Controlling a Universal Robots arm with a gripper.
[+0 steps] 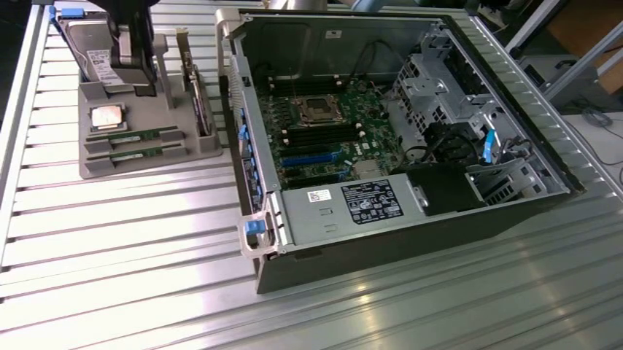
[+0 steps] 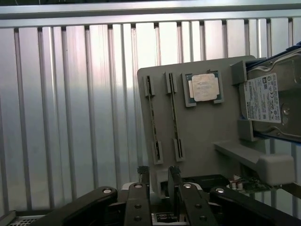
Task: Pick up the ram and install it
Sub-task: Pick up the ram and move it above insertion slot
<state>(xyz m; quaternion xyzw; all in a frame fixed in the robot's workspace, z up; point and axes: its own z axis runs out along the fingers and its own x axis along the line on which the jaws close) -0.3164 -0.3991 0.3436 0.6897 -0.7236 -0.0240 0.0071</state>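
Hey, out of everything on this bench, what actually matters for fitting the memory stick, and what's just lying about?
For the job: open gripper; ram stick; second ram stick; holder they sit in; motherboard inside the open computer case.
Lying about: processor chip; hard drive; expansion card, all on that same holder.

I saw a ribbed aluminium table (image 1: 117,248). Two things sat directly on it: a grey parts holder (image 1: 146,166) at the exterior view's left, and an open computer case (image 1: 409,246) just beside it.
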